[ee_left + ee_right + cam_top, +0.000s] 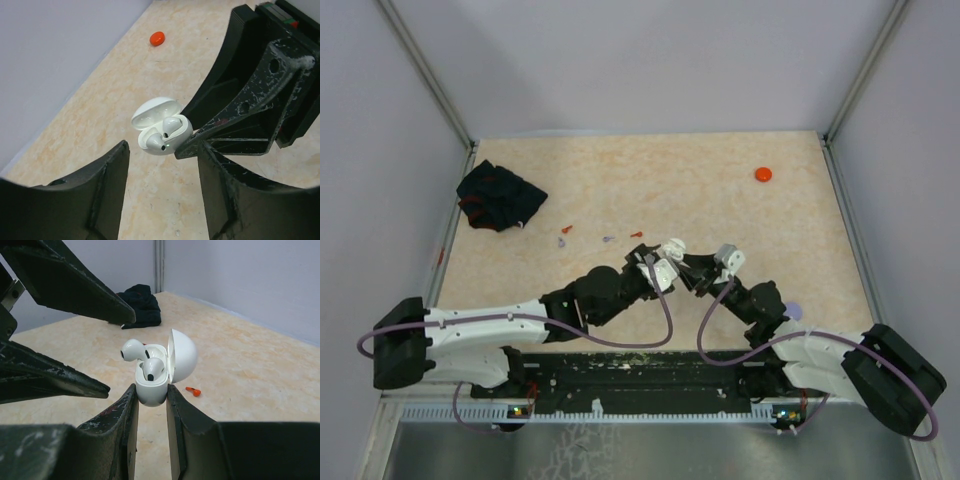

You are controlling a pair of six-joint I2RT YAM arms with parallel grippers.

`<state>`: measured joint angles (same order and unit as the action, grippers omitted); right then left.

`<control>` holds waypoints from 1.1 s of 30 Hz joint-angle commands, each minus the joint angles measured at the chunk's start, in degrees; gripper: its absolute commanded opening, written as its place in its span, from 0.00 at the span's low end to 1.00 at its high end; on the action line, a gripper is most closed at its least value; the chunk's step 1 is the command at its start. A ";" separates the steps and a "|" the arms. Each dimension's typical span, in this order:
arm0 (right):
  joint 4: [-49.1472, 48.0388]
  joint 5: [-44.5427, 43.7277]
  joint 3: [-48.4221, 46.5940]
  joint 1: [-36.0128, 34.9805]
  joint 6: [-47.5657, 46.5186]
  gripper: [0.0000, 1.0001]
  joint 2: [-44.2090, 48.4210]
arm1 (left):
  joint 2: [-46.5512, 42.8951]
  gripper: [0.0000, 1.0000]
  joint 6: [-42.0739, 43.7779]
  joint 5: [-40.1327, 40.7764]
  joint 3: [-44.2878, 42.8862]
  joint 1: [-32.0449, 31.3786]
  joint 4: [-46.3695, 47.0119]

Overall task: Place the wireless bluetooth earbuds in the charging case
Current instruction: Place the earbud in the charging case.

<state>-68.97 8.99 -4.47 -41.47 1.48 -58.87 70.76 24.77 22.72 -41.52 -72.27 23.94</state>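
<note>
- Wireless bluetooth earbuds, two small white stemmed plastic ones (152, 368), sit in the white rounded plastic charging case (150, 390). The right gripper (151, 392) holds the case clamped between its fingers, above the middle of the table.
- The left gripper (163, 146) hangs just beside the case with its fingers apart and nothing between them.
- One earbud looks seated. The other pokes up and leans past the rim, so it is probably not fully home.
- The case lid (182, 357) stands open.
- Further out, tiny red (636, 234) and pale purple (608, 239) earbuds lie loose on the beige marbled table (720, 200).
- Judgement: the white pair is nearly done. What is left is pressing the raised earbud down.
</note>
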 commanded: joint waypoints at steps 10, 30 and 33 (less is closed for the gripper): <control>-2.93 -0.47 -0.45 0.00 0.02 0.00 1.49 | -5.36 0.72 -18.72 12.87 -2.21 -0.11 -4.00; -2.53 0.14 -0.56 -0.05 0.28 0.00 1.74 | -0.46 0.75 -19.90 11.16 -5.73 1.88 -4.99; -2.53 0.07 -0.54 -0.01 0.24 0.00 1.83 | 0.23 0.75 -19.99 12.40 -6.63 2.04 -6.78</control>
<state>-68.97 8.82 -4.47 -41.47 1.50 -58.13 70.04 5.76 33.85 -45.54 -70.72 18.79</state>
